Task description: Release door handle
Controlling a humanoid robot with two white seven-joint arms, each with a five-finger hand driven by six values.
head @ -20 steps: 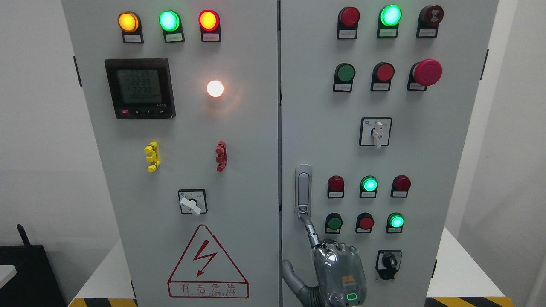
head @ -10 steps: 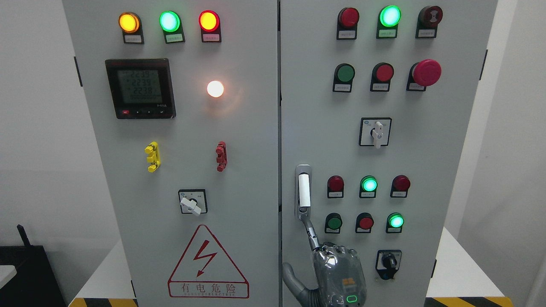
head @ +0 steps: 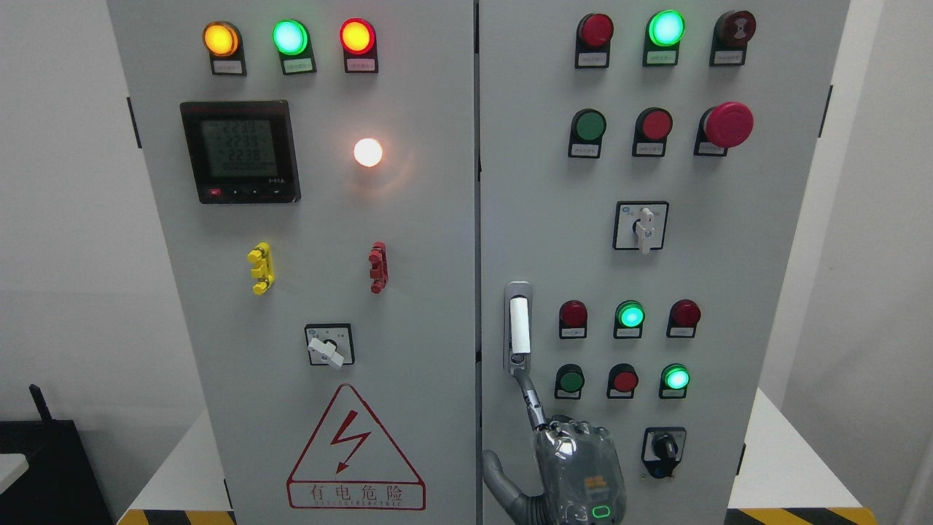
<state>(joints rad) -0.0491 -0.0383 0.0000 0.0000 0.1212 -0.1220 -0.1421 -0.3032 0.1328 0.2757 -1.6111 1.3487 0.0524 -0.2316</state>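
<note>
Right hand (head: 579,467) sat at the 6 o'clock edge of the frame, just right of centre, back of the palm to the camera. Index finger (head: 531,397) stretched toward 11 o'clock, its tip touching the lower end of the door handle (head: 518,328); thumb (head: 498,470) splayed toward 9 o'clock. Nothing was grasped and the hand was not wrapped round the handle. An orange mark on the back of the hand was too small to read.

Door handle stood upright on the right door (head: 729,292), close to the seam between the doors, its white lever (head: 520,324) in a silver housing. At 3 o'clock from it were indicator lamps, one lit green (head: 630,315).

Left door (head: 423,292) carried a warning sign (head: 355,450) at 9 o'clock from the hand: a red triangle with a lightning bolt and "有电危险", with smaller print beneath that was unreadable. The meter (head: 240,152) at 10 o'clock showed rows reading roughly 2239, 2239, 2238. White tags under the lamps were too small to read. The red mushroom button (head: 727,125) sat at 1 o'clock.
</note>
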